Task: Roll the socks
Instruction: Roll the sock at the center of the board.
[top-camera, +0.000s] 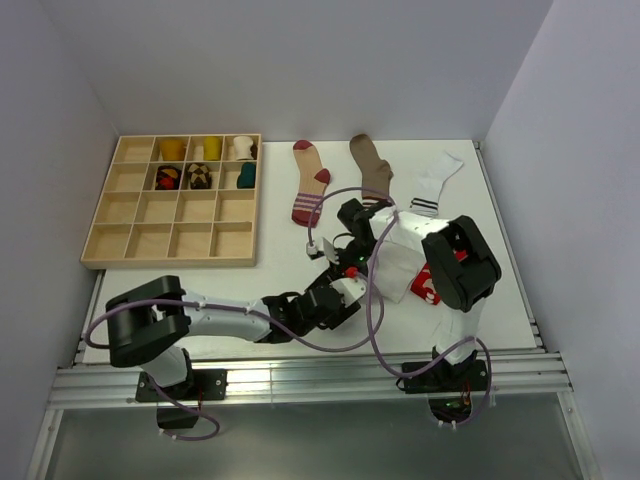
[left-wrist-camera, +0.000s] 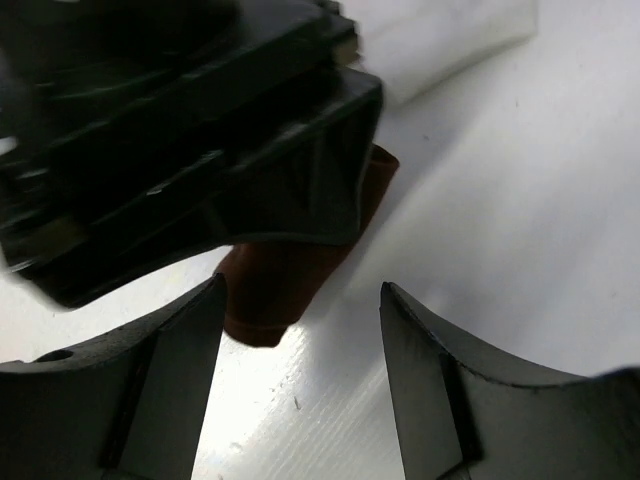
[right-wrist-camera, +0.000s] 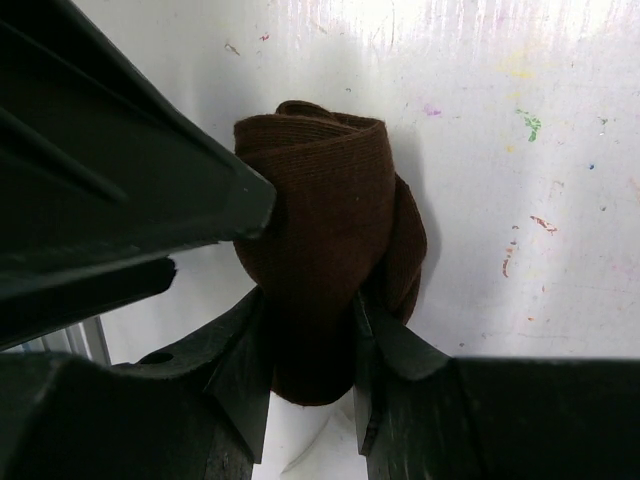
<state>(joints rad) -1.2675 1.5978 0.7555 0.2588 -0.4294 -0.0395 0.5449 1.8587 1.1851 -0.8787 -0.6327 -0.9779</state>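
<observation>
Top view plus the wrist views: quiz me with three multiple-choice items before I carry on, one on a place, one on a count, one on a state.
1. Where does the wooden tray sit on the table?
A) far left
B) far right
C) near edge, between the arms

2. How many flat socks lie in a row to the tray's right?
A) one
B) three
C) five

3. What is the right tool doing?
A) open over bare table
B) shut on a rolled dark brown sock
C) shut on a white sock

Answers:
1 A, the tray fills the far left corner.
2 B, three lie side by side beyond the arms.
3 B, the right wrist view shows its fingers pressed on the brown roll.
</observation>
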